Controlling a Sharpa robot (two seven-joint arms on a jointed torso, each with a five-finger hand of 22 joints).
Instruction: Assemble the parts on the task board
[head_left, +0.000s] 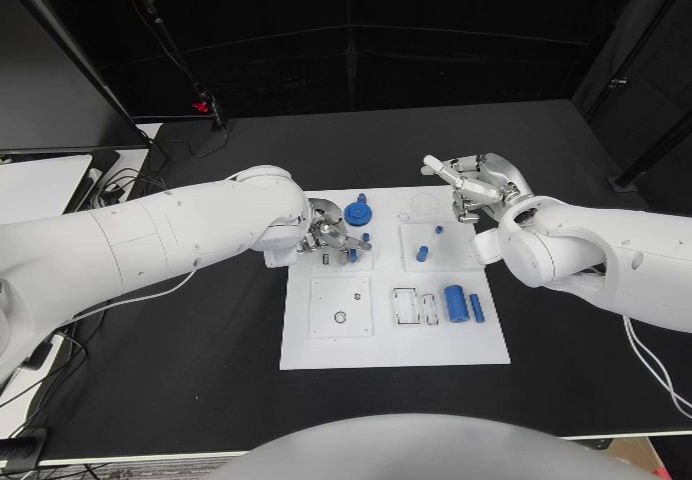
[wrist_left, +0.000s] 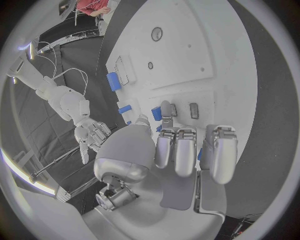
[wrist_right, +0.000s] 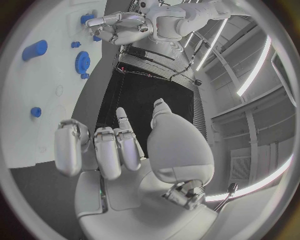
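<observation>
Working: left hand is low over the task board's far left part, fingers curled down around a small blue part there; whether it truly grips that part I cannot tell.
Likely reason: its fingertips sit just beside the blue piece, which suggests seating or adjusting it in its socket.
Right hand: right hand is lifted at the board's far right corner, fingers apart and holding nothing, probably kept back to leave the left room.
Task board: white plate in the middle of the black table.
Blue gear: lies near the board's far edge, just beside the left hand.
Blue pegs: stand in the far right block of the board.
Blue cylinder: lies near the right edge with a thinner blue bar beside it, apparently waiting.
Empty slots: just left of the cylinder, so assembly looks unfinished.
</observation>
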